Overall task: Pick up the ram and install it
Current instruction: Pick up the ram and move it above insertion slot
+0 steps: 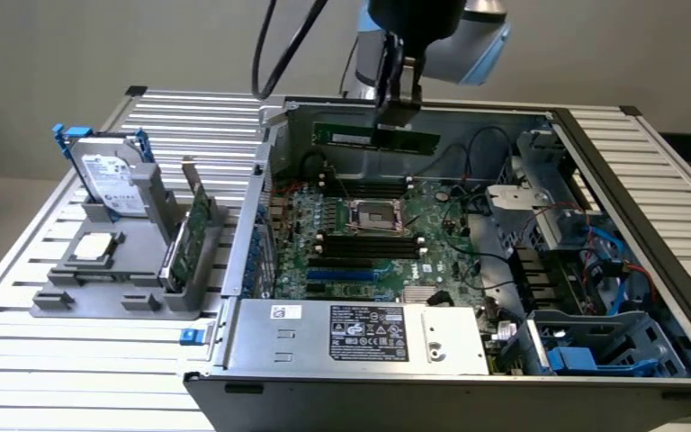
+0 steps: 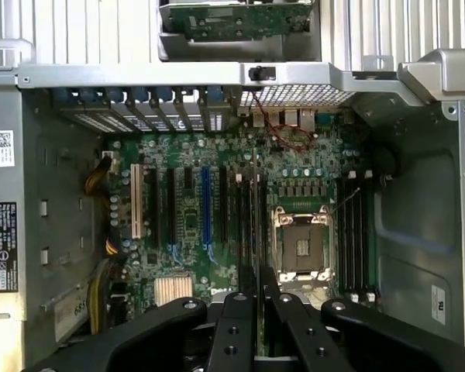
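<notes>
In the exterior view the ram [image 1: 376, 138], a long narrow green stick, hangs level above the far side of the open computer case [image 1: 466, 270]. My gripper [image 1: 394, 115] is shut on its top edge, near the stick's middle. Below it lies the motherboard [image 1: 442, 236] with the CPU socket [image 1: 373, 214] and black memory slots [image 1: 370, 245] on both sides of the socket. In the wrist view my gripper [image 2: 260, 310] looks straight down on the motherboard [image 2: 186, 225], its black fingers [image 2: 236, 325] close together over the slots [image 2: 248, 209] beside the socket [image 2: 301, 252].
A grey stand [image 1: 118, 297] at the exterior view's left holds a hard drive [image 1: 112, 184] and a wider green expansion card [image 1: 190, 236]. The power supply [image 1: 358, 331] fills the case's near side. Blue drive cages [image 1: 592, 346] and cables crowd the case's right side.
</notes>
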Robot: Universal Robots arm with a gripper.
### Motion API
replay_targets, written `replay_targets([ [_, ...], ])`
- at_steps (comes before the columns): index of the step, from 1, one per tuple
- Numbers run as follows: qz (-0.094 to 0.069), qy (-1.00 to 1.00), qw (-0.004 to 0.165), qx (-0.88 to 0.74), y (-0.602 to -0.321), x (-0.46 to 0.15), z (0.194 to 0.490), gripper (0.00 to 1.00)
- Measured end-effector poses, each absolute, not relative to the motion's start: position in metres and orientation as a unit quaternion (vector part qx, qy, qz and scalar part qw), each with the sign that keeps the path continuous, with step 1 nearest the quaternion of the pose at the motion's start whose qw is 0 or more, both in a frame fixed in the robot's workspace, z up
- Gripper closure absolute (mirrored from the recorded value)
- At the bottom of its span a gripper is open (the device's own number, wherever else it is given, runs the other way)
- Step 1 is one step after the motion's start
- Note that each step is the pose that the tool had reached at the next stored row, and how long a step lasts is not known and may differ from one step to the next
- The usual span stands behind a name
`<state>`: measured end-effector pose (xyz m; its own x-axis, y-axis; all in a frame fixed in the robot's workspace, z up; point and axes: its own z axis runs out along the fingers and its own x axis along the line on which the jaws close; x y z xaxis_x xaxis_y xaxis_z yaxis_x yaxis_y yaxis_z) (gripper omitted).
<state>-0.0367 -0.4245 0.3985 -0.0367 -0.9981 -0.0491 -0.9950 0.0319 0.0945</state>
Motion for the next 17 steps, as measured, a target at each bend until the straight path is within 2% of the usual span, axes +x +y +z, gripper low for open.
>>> replay_targets([
  [12, -0.050, -0.720, 0.015, 0.692, -0.414, -0.030, 0.379, 0.86],
  [17, -0.041, -0.720, 0.009, 0.693, -0.411, -0.030, 0.375, 0.86],
])
